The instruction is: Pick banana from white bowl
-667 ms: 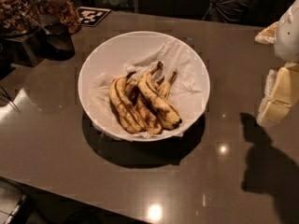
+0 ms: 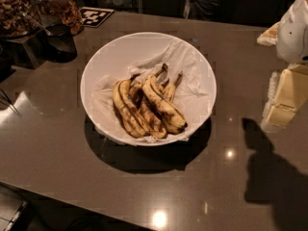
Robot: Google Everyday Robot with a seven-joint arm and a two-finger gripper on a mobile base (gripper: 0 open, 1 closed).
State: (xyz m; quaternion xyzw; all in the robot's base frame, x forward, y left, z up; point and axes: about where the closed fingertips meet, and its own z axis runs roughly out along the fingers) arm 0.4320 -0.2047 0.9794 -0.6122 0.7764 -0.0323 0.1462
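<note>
Fingers (image 2: pixel 287 97) of the gripper (image 2: pixel 273 120) are hanging at the right edge, above the table (image 2: pixel 62 177) and well apart from the white bowl (image 2: pixel 144 36); they are spread wide. Crumpled white paper (image 2: pixel 195 73) is lining the bowl, and several overripe bananas are lying on it. The banana (image 2: pixel 161 102), long, curved and freckled, is resting on the right of the bunch, its stem pointing to the far rim. Shorter black-streaked bananas (image 2: pixel 129 110) are lying just beside it, touching. Jars of nuts (image 2: pixel 17 6) are standing at the far left corner.
</note>
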